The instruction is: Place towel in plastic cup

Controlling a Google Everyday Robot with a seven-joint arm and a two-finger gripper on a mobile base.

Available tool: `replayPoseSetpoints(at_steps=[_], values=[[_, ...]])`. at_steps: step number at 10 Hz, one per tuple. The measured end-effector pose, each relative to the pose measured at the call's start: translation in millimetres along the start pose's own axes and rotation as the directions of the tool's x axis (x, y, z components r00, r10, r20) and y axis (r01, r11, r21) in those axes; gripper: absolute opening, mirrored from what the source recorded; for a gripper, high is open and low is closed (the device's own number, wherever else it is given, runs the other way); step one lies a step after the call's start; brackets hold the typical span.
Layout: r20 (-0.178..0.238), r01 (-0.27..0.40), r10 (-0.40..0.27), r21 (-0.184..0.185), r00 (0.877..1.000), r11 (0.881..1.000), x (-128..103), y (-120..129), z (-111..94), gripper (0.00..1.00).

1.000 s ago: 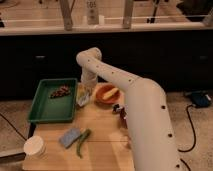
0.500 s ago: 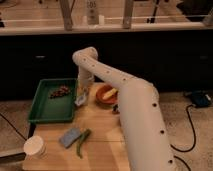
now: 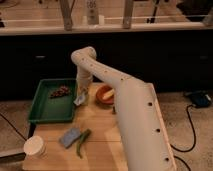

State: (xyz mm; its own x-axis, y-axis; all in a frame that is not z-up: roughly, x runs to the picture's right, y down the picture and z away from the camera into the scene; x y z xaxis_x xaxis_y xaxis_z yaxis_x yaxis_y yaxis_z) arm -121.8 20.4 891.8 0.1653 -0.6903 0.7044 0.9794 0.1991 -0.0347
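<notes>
My gripper (image 3: 80, 96) hangs from the white arm over the wooden table (image 3: 100, 142), between the green tray and the orange bowl. It is shut on the towel (image 3: 78, 100), a small pale blue-white cloth that dangles from the fingertips just above the tabletop, by the tray's right rim. The plastic cup is hidden behind the gripper and towel.
A green tray (image 3: 44, 116) at the left holds a dark brownish item (image 3: 60, 91). An orange bowl (image 3: 104, 94) stands right of the gripper. Nearer the front lie a blue sponge pad (image 3: 70, 136) and a green vegetable (image 3: 82, 142). A white cup (image 3: 35, 148) stands at the front left corner.
The gripper with the towel has moved slightly left and down, toward the tray's right rim. Nothing else has moved.
</notes>
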Motion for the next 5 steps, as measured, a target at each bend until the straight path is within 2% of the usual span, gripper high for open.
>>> replayPoseSetpoints(at_steps=[2,5], values=[[0.002,0.000,0.000,0.002,1.000,1.000,1.2,-0.2,0.0,0.05],[0.009,-0.002,0.002,0.008,1.000,1.000,4.0,0.2,-0.7,0.35]])
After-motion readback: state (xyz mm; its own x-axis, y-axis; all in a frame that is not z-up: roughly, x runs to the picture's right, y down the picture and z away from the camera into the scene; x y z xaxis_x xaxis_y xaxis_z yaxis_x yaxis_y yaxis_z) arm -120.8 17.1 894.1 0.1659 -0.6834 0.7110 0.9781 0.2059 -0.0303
